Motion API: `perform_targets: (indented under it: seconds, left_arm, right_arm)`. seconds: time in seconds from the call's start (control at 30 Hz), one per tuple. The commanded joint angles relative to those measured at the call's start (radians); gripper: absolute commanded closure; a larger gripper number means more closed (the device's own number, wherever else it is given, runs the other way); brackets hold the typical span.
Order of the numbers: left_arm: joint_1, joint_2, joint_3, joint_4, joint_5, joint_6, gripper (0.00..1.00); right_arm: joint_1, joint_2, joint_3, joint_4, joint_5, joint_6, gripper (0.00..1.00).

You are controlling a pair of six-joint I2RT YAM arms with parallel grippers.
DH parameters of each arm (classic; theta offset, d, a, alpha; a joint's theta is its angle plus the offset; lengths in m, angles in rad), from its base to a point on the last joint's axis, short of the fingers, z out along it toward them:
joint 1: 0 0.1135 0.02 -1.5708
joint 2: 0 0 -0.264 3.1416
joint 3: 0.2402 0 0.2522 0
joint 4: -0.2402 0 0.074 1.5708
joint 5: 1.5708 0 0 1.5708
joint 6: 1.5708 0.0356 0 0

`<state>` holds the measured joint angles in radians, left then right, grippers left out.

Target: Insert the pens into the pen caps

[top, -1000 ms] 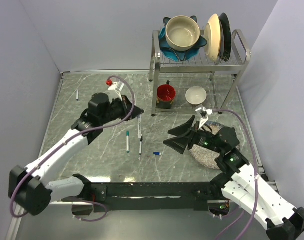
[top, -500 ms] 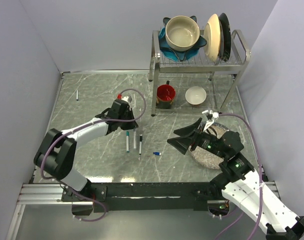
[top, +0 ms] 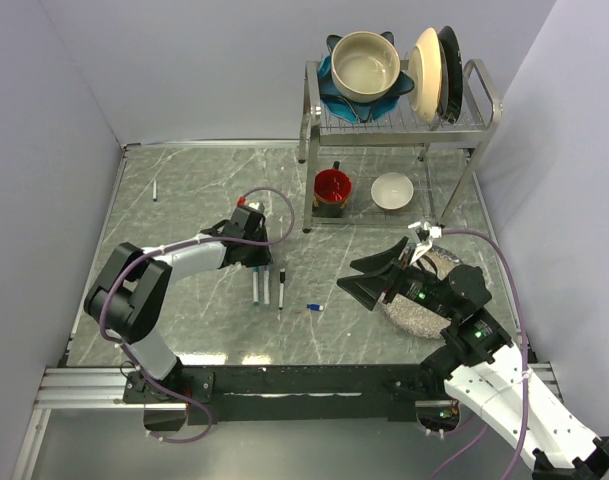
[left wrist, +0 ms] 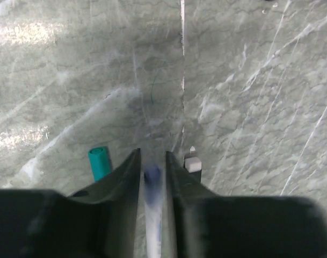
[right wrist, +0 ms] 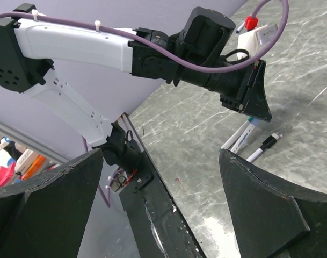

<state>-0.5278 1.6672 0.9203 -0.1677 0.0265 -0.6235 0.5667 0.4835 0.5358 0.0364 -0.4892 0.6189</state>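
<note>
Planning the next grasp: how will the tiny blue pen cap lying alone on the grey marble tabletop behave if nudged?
The tiny blue pen cap looks short and round, so it probably rolls or skids. The glossy grey marble tabletop likely gives little grip.

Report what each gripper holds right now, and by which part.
Right gripper: open, nothing held. Left gripper: jaws narrowly apart around a pen near its blue end; whether they grip it cannot be told.

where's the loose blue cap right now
Top view: the blue cap lies alone on the table, just right of the black-tipped pen and left of the right gripper.
</note>
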Motion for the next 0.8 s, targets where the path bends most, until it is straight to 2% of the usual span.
perform_targets:
  seconds: [0.0,0.03,0.13,0.3,0.37,0.4,0.47,0.53,0.77]
  left_arm:
    - [-0.003,-0.003,0.048,-0.009,-0.023,0.005,0.66]
    - [-0.001,-0.006,0.054,-0.009,-0.023,0.007,0.59]
    - [0.003,-0.015,0.097,-0.068,-0.08,0.018,0.5]
    - [0.077,-0.032,0.279,-0.211,-0.193,0.077,0.45]
    - [0.132,-0.035,0.342,-0.22,-0.201,0.1,0.44]
    - [0.2,-0.032,0.359,-0.219,-0.191,0.107,0.43]
    - [0.303,-0.012,0.411,-0.214,-0.134,0.117,0.42]
    - [0.36,0.006,0.46,-0.201,-0.109,0.13,0.4]
    - [0.584,0.202,0.655,-0.239,-0.1,0.188,0.39]
  right_arm:
    - [-0.001,-0.029,0.027,0.005,0.034,-0.018,0.04]
    - [-0.001,-0.036,0.024,0.005,0.044,-0.021,0.04]
    - [-0.002,-0.063,0.012,0.011,0.066,-0.022,0.04]
    - [-0.001,-0.071,0.012,0.013,0.044,-0.019,0.04]
    - [-0.002,-0.075,0.006,0.017,0.043,-0.018,0.04]
    - [-0.002,-0.077,0.003,0.017,0.044,-0.018,0.04]
    - [-0.001,-0.083,-0.003,0.016,0.046,-0.021,0.04]
    - [-0.002,-0.088,-0.005,0.008,0.049,-0.022,0.04]
    - [-0.002,-0.12,-0.042,0.003,0.075,-0.028,0.04]
